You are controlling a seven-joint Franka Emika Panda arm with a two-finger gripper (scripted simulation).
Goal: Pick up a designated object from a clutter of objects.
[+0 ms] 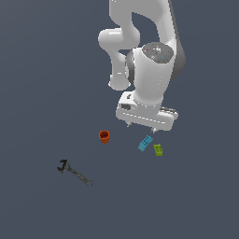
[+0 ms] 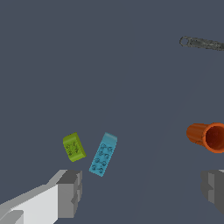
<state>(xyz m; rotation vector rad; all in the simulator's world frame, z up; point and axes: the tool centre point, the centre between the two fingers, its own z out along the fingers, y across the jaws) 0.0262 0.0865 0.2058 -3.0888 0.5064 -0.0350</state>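
the end effector (image 2: 142, 192) hangs above the table (image 1: 42, 70) with its fingers (image 2: 70, 192) spread wide and nothing between them — this looks like the approach step. the teal-blue brick (image 1: 145, 143) lies flat, just beside the lime-green brick (image 1: 158, 150) on the exterior view's right, well apart from the orange cup (image 1: 104, 136) and wrench (image 1: 74, 172). next, i judge, it must centre over the teal brick, align across its narrow sides and descend — avoiding the green neighbour

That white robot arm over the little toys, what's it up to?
It is going for the teal-blue brick. Its end effector hangs open above the floor, holding nothing, with the brick just below and slightly to the exterior view's right. A lime-green brick lies close beside the teal one without touching it. An orange cup and a wrench sit further off.
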